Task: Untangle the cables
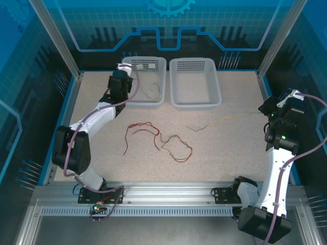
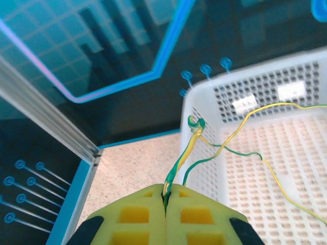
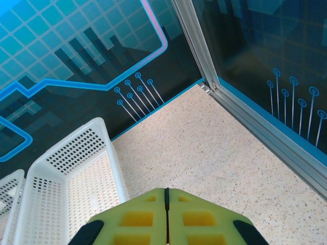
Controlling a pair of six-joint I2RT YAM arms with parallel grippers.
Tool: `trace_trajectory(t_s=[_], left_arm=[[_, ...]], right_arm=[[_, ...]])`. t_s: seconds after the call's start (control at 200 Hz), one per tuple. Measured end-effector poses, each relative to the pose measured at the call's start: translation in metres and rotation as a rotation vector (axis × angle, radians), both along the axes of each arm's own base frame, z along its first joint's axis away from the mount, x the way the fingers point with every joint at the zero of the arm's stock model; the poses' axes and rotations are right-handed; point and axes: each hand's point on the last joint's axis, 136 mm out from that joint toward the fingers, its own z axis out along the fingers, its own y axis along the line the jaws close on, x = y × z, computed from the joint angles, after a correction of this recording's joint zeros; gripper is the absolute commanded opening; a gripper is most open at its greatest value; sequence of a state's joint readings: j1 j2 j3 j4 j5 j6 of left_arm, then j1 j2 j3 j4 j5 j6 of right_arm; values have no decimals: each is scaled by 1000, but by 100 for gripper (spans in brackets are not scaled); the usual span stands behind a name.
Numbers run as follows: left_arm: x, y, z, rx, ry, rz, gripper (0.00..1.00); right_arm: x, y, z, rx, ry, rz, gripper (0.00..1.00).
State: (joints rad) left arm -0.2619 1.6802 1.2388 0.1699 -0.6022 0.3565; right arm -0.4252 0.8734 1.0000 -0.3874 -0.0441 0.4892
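- Top view: the left gripper is over the far left corner of the left basket.
- A thin green cable lies on that basket's floor.
- The right basket stands just beside it, to the right.
- On the table, near the middle, lie the red cables. Their right end runs into a tangle of red and yellow-green wire.
- A yellow cable is stretched out to the right of the tangle, apart from it, near the right basket.
- The right gripper is over the table's right edge, at the right end of the yellow cable.
- Left wrist view: the left gripper is clenched, its pads pressed together on the green cable.
- From the pads the cable rises to a small knot at the corner of the left basket, then trails down across the basket floor.
- Right wrist view: the right gripper is clenched with its pads meeting and the end of the yellow cable between them.
- It hangs above bare table, with the right basket to its left.
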Motion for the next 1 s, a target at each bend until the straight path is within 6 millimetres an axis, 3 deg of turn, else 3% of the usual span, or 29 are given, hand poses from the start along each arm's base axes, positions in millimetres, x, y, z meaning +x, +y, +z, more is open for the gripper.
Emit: trace_trajectory(t_s=[0.2,0.325,0.44,0.65,0.911,1.001], left_arm=[[36,-59,-45,154,178,-131,0],[38,-91,-83,221,289,-228,0],[35,-107,-112,222,370,-298,0],[36,-105,-139,130,458,-346,0],[45,-65,-151,-40,537,-267,0],[48,-61,-153,-52,548,-256,0]], right_arm=[[0,0,0,-3,1,4,0],[-1,1,1,-8,-3,5,0],[-2,4,2,-6,-9,18,0],[-1,8,0,0,-7,34,0],[-3,12,4,-6,-21,43,0],[-5,13,6,-10,-28,45,0]])
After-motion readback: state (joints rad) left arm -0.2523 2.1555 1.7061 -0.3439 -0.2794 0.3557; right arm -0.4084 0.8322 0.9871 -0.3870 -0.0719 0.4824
